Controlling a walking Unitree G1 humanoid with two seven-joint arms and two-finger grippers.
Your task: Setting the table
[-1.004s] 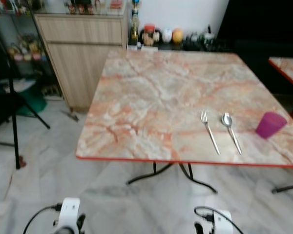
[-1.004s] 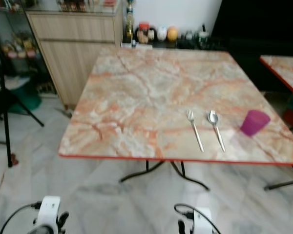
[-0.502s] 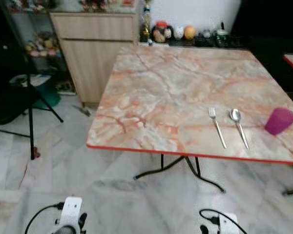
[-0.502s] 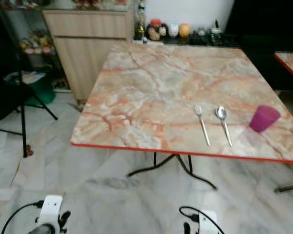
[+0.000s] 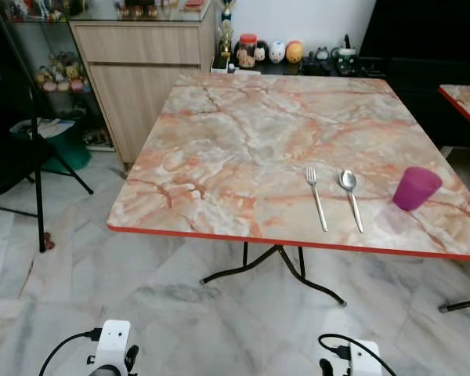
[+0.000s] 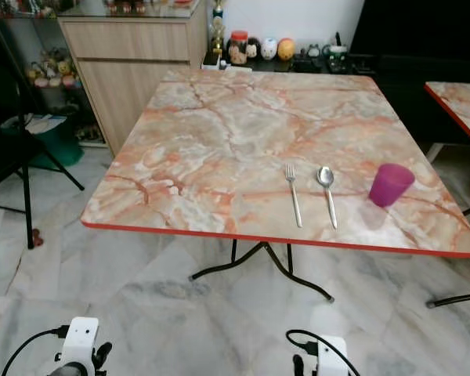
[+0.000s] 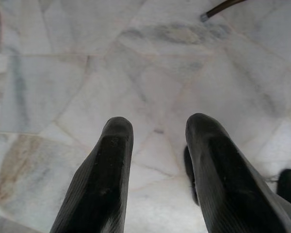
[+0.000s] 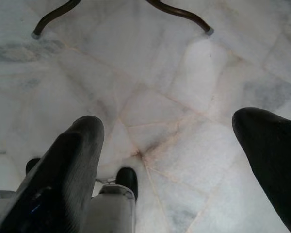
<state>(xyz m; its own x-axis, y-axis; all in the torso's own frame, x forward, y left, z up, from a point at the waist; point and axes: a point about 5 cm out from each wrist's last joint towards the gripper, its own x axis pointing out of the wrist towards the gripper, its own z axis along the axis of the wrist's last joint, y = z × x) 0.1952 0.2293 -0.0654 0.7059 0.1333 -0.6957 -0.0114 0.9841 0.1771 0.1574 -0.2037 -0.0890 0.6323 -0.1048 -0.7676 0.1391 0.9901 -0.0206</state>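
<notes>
Your main risk here is the purple cup [image 5: 414, 188]: it stands upright near the right end of the table [image 5: 243, 141], close to the near red edge, so a careless sweep of an arm could knock it over or off. The fork [image 5: 316, 197] and spoon [image 5: 348, 198] lie side by side just left of it, handles toward you, and a nudge would skew them or slide them over the edge. Whether this place is laid already or only partly, you can't tell from here. Both arms hang low over the marble floor [image 7: 150, 73], well short of the table. The left gripper [image 7: 157, 127] has its jaws narrowly parted and empty; the right gripper [image 8: 167, 126] has its jaws spread wide, also empty
</notes>
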